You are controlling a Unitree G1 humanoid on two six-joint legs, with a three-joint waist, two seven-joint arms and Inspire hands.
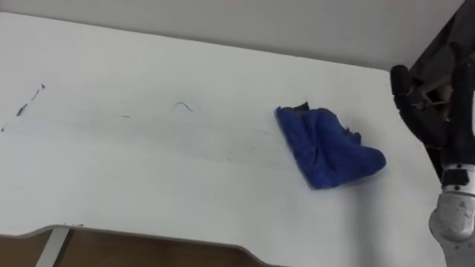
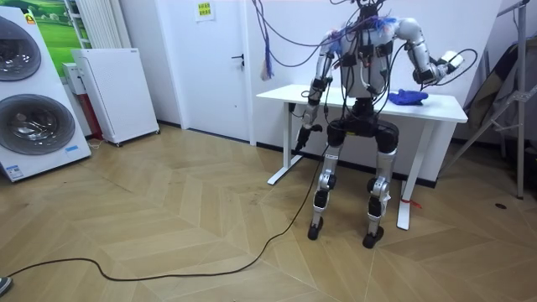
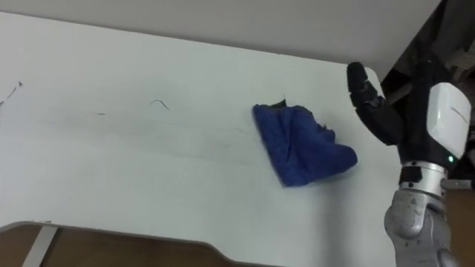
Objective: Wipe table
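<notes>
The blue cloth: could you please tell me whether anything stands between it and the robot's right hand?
Nothing visible does. The blue cloth lies crumpled on the white table; the open right hand is held up just to its right, with only bare tabletop between them.

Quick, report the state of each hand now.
Left hand: hangs at the robot's side; state cannot be told.
Right hand: open, holding nothing, raised beside the cloth on the table.
</notes>
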